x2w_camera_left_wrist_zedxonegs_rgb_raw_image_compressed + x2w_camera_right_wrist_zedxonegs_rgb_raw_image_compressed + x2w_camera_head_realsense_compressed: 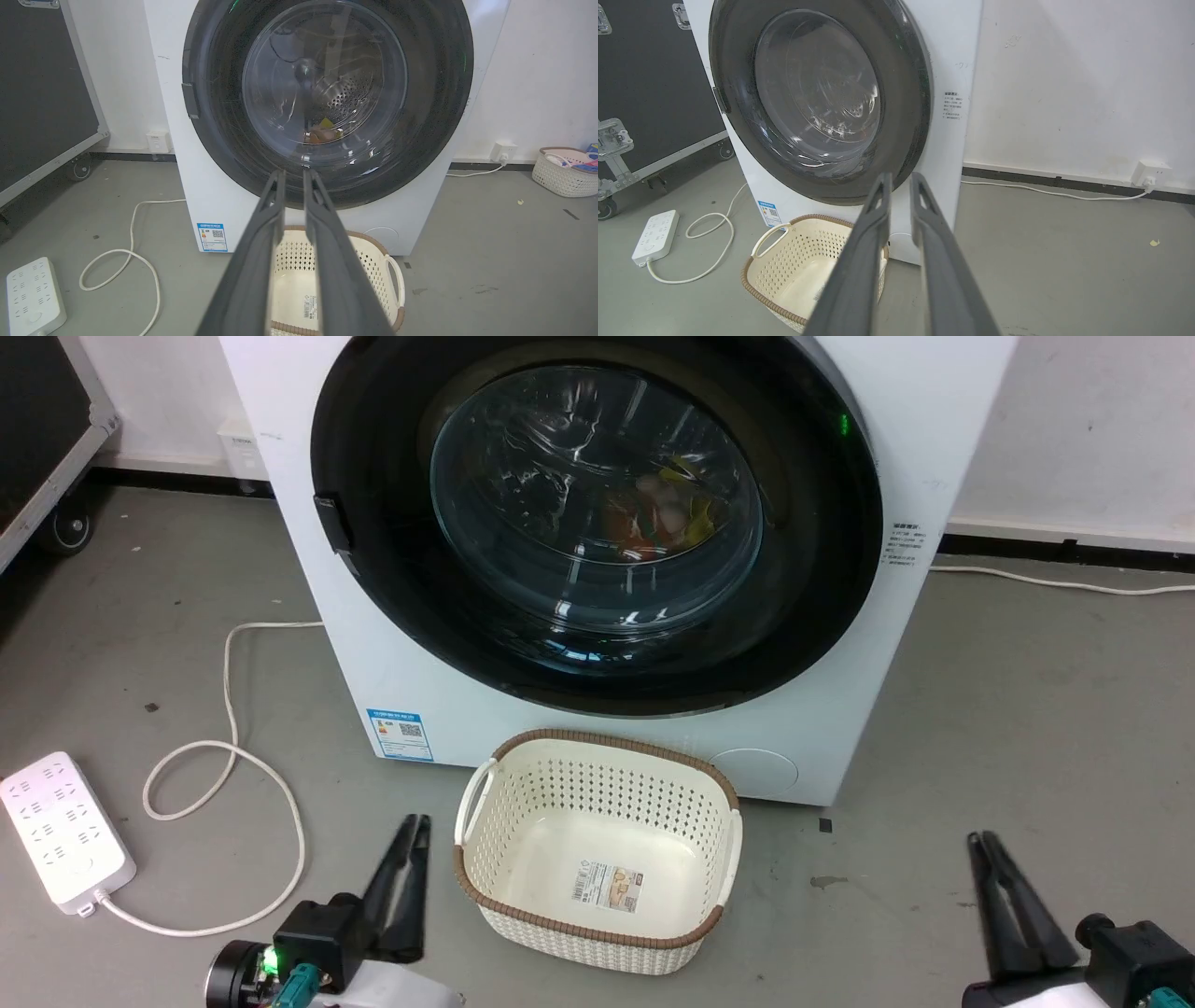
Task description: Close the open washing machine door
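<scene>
The washing machine door (373, 569) is a round glossy black ring with a bulging glass window (597, 504). It lies flat against the white machine front, and coloured laundry shows through the glass. The door (444, 93) faces the left wrist view head-on, and in the right wrist view the door (910, 93) is seen at a slant. My left gripper (417, 823) hangs low at the lower left, well short of the machine, with its fingers a narrow gap apart (294, 173) and nothing between them. My right gripper (978, 840) is at the lower right, likewise narrowly parted (899, 176) and empty.
A cream laundry basket (485, 896) stands empty on the floor before the machine, between my grippers. A white power strip (61, 831) and its looped cable (233, 747) lie at the left. A black wheeled case (37, 429) stands far left. Another basket (560, 172) sits by the right wall.
</scene>
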Robot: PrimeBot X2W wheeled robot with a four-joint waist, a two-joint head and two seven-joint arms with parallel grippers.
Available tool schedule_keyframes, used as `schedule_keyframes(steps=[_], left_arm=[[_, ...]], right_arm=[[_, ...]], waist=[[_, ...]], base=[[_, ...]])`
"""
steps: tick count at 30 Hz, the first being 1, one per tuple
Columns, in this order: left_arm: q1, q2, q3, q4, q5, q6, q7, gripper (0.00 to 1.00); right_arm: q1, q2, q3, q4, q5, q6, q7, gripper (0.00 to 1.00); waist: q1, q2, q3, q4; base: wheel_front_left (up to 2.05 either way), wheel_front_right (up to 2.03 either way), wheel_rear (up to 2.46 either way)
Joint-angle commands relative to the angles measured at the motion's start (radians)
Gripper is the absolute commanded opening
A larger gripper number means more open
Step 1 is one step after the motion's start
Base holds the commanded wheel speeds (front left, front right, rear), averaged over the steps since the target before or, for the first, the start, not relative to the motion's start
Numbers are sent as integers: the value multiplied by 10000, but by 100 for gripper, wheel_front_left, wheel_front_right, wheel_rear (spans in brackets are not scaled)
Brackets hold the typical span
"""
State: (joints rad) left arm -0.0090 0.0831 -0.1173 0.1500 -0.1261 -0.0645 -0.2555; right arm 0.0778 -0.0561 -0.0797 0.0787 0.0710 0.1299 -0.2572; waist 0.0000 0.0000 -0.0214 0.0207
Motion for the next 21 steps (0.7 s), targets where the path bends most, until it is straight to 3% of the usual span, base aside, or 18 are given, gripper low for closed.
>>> schedule_keyframes(steps=[1, 21], left_arm=[[1, -3, 8, -13, 11, 6, 22, 0], [15, -55, 196, -253, 212, 109, 431, 0]], right_arm=[[-7, 0, 5, -7, -4, 0, 24, 0], [-131, 10, 133, -133, -118, 1, 435, 0]], waist=[[0, 0, 2, -2], [0, 0, 36, -35]], base=[[0, 0, 0], [0, 0, 0]])
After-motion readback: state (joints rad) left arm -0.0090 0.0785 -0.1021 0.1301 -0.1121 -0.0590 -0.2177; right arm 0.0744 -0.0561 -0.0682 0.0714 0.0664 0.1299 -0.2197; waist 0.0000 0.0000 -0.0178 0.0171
